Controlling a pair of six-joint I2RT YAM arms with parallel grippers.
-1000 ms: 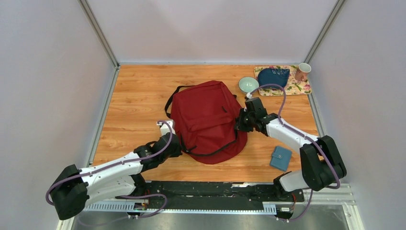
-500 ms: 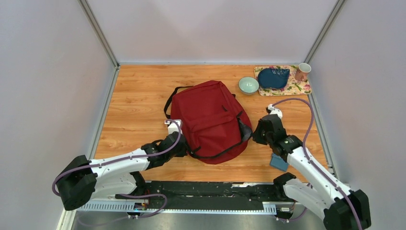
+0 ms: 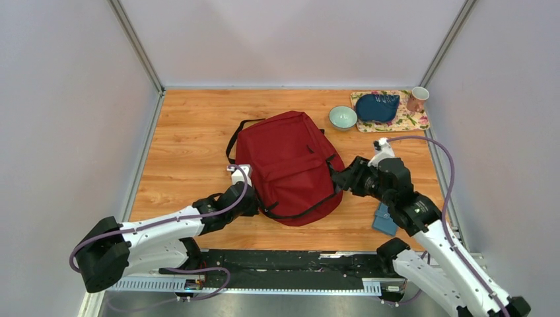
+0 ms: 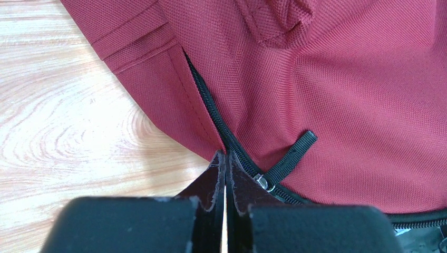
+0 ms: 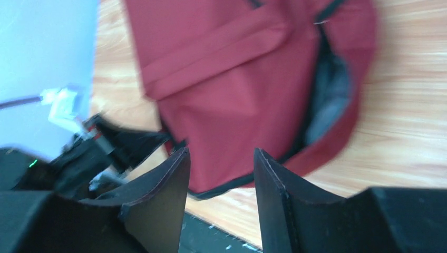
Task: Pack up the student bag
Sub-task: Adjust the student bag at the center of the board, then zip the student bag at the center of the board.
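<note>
The student bag lies flat near the middle of the wooden tabletop, its black strap looping out on the far left side. The left end effector is at the bag's near left edge with its fingers pressed fully together; the left wrist view shows their tips meeting right at the red fabric beside the black zipper, with a black zipper pull lying just to the right of them. Whether a fold of fabric is pinched between the tips cannot be told. The right end effector is just beside the bag's right side, its fingers spread apart with nothing between them. On that side of the bag the zipper stands open and grey lining shows inside the gap. A small blue wallet lies on the tabletop near the right edge, partly hidden behind the right arm. At the far right corner are a pale green bowl, a floral mat with a dark blue object on it, and a mug
</note>
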